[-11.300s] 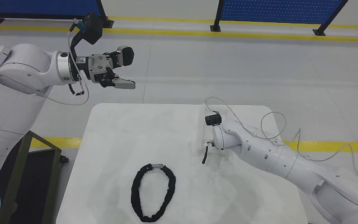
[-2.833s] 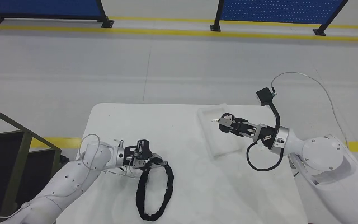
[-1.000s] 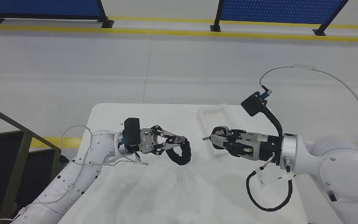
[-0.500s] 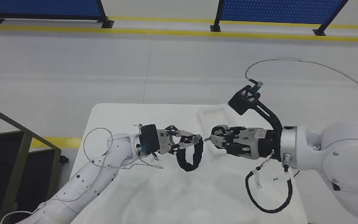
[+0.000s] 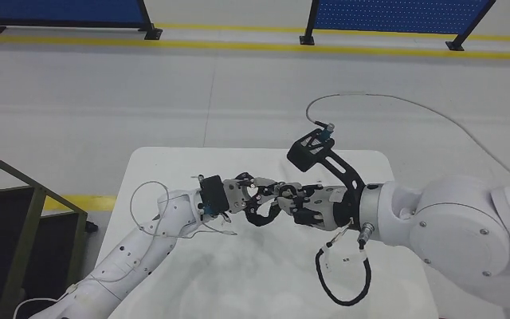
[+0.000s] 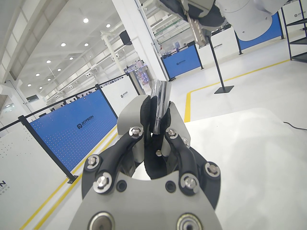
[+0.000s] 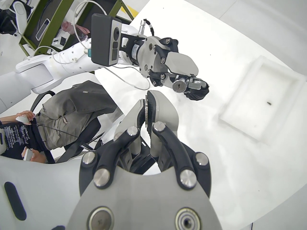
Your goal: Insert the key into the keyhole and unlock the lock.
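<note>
My left gripper is shut on the lock, a chrome cylinder with a black chain hanging from it above the white table. In the right wrist view the lock's keyhole faces the camera with nothing in it. My right gripper is shut on the key, seen edge-on between its pads. In the left wrist view the key blade sticks out of the right gripper toward the cylinder, a short gap away. Seen from the top, the left gripper and the right gripper nearly meet.
A white foam tray lies on the table beyond the lock, with a small dark speck in it. A green metal frame stands off the table's left edge. A black cable loop hangs under the right arm.
The right gripper with the key has moved left toward the lock. The left gripper has kept the lock raised. The gap between key and cylinder has shrunk.
</note>
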